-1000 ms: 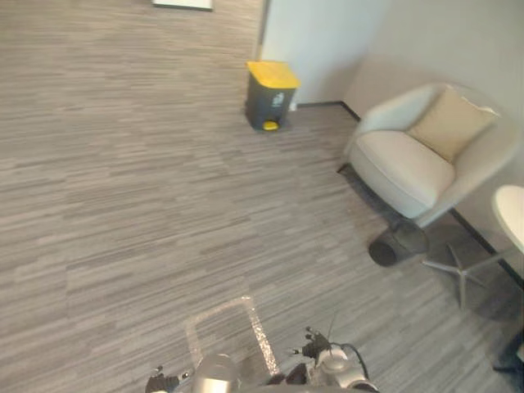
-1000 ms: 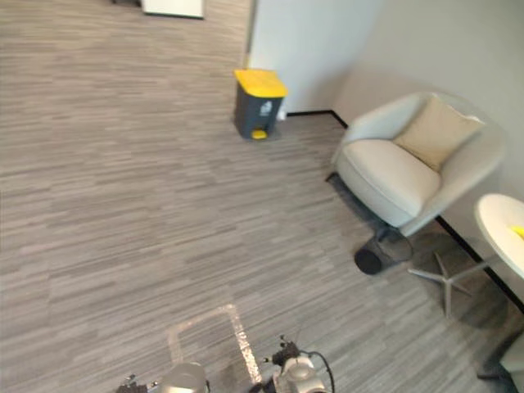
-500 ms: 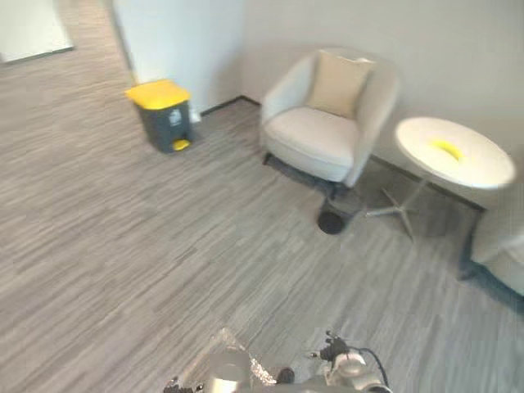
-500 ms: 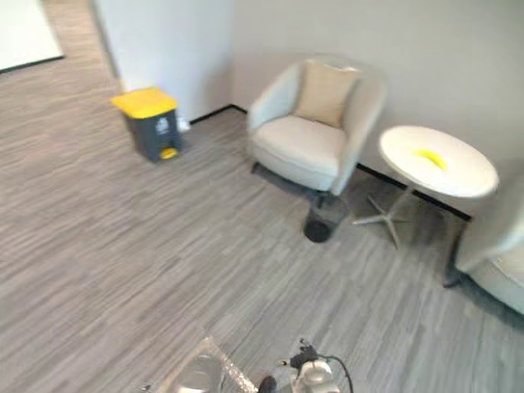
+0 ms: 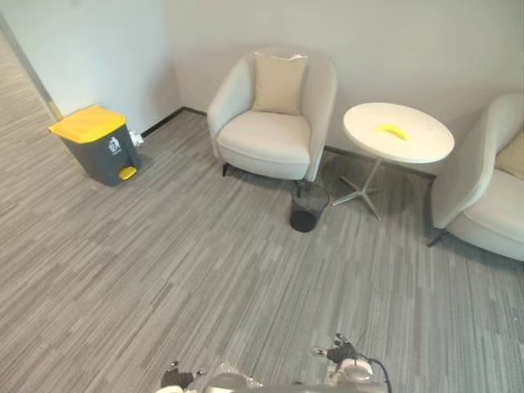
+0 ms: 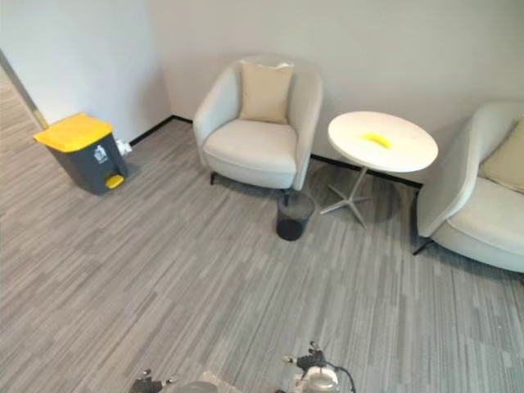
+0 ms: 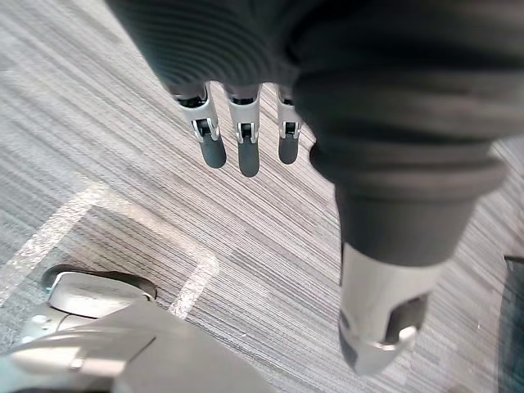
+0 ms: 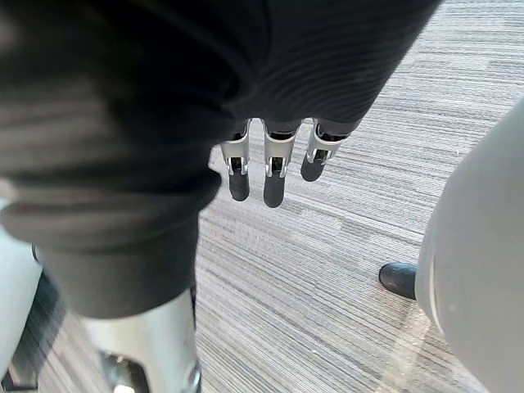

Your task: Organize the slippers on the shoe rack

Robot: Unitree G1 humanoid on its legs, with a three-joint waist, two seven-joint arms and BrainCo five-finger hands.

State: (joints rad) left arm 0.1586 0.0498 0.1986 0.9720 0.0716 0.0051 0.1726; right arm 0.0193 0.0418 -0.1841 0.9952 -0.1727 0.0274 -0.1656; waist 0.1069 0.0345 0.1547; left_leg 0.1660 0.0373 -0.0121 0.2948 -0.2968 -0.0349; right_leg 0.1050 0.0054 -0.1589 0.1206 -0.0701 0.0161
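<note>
Left robot hand (image 7: 248,155) and right robot hand (image 8: 274,180) hang released, empty, above grey striped carpet (image 5: 164,270); well beyond them stand an armchair (image 5: 270,135), round worktop (image 5: 398,133), yellow-lidded bin (image 5: 98,151).

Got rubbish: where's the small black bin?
In the eye views' centre, the small black bin stands on carpet between the cream armchair and round white table.

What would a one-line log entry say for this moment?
left hand: open, empty | right hand: open, empty | ahead: armchair, round table, black wastebasket, yellow-lidded bin
</note>
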